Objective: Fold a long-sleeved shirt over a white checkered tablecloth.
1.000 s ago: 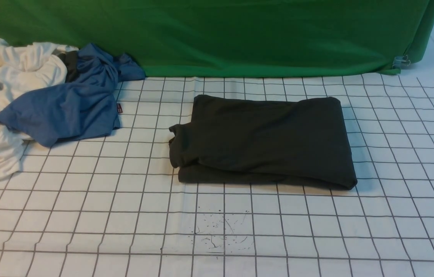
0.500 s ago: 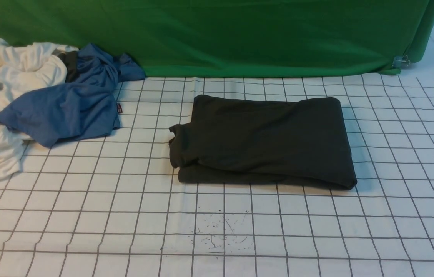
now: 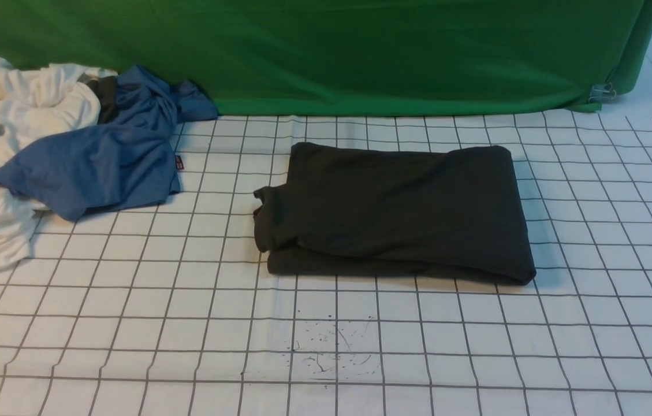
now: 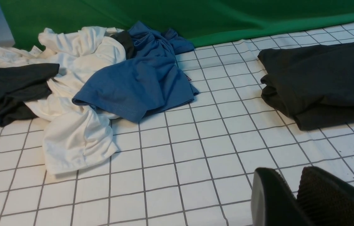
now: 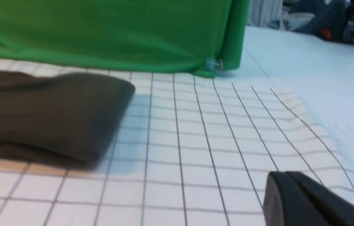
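Green backdrop cloth behind; metal clip at corner; pale floor beyond.

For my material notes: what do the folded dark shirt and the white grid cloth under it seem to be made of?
The folded charcoal-black shirt looks like soft matte knit, perhaps cotton: no sheen, rounded folds. The white grid-patterned tablecloth looks like thin woven fabric, showing slight ripples.

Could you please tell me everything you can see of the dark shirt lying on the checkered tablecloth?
The shirt is a dark charcoal, soft-looking knit, folded into a rough rectangle of stacked layers. It lies flat near the middle of the white tablecloth, long side running left to right. A lower layer peeks out along its near edge, and a small bulge sticks out at its left end. No print shows. Only the tablecloth touches it; neither gripper is on it.
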